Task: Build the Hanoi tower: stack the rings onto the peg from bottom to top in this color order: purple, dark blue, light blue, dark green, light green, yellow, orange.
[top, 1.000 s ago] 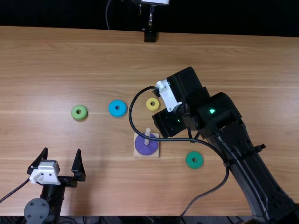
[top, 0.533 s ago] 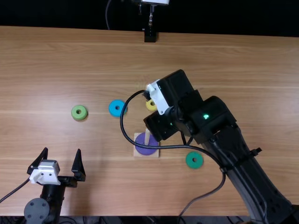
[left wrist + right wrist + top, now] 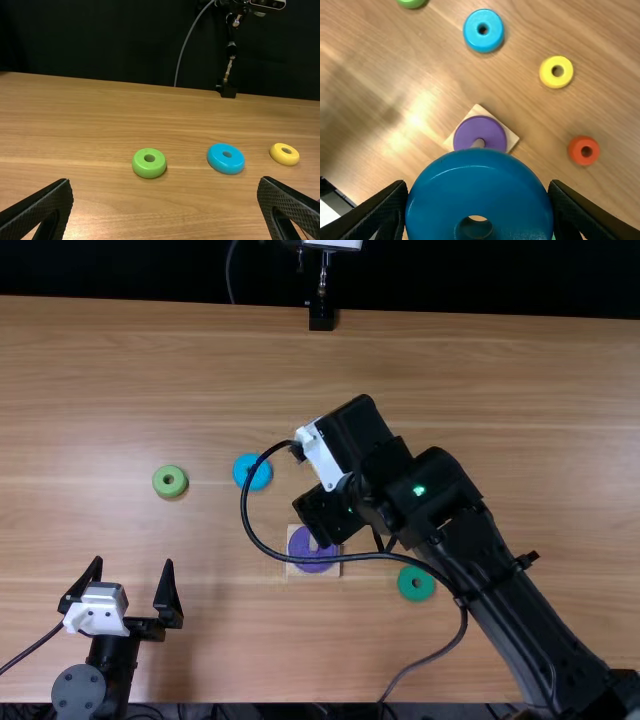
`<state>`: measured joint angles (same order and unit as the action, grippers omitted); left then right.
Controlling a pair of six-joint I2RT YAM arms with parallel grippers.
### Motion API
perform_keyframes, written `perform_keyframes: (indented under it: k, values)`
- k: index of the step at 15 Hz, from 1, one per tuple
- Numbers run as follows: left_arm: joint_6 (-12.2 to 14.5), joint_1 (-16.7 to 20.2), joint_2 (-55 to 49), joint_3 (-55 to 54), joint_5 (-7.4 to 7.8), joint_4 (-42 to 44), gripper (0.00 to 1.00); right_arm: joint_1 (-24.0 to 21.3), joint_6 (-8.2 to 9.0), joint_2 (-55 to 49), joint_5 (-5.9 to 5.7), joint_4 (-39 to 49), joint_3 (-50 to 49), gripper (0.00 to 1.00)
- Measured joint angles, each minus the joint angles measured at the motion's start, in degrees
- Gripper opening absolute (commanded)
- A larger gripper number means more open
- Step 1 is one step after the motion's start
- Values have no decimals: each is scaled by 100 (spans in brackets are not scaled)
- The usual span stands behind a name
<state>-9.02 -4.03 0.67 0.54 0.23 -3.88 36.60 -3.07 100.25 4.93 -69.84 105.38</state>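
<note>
wood table [image 3: 150,370]; right claw [image 3: 322,458] grasps dark blue ring [image 3: 480,185], partly hiding the peg [image 3: 478,143]; left claw [image 3: 133,562] spread

A black backdrop [image 3: 110,45] stands behind the light brown wooden surface [image 3: 480,370], which catches a soft patch of light [image 3: 416,120]

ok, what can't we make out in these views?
Right wrist view: part of the peg, hidden by the dark blue ring.
Right wrist view: part of the light green ring, cut off by the top edge.
Top view: part of the purple ring, covered by the right arm and its cable.
</note>
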Motion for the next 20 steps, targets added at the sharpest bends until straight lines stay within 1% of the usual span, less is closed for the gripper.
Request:
perform_keyframes:
  k: [2, 5, 14, 15, 16, 17, 20]
  values:
    - [2, 2, 0, 0, 0, 0, 100, 101, 81, 103, 2, -2, 0, 0]
    - [0, 2, 2, 0, -2, 4, 100, 118, 140, 146, 0, 4, 0, 0]
    - [0, 0, 0, 0, -2, -2, 100, 118, 153, 481, -2, 0, 4, 0]
    - [0, 0, 0, 0, 0, 0, 100, 118, 153, 481, -2, 0, 4, 15]
    - [2, 2, 2, 0, 0, 0, 100, 118, 155, 481, -2, 0, 4, 66]
    - [0, 2, 0, 0, 0, 2, 100, 118, 153, 485, -2, -2, 4, 100]
    - [0, 0, 0, 0, 0, 0, 100, 118, 151, 485, 0, 11, 4, 100]
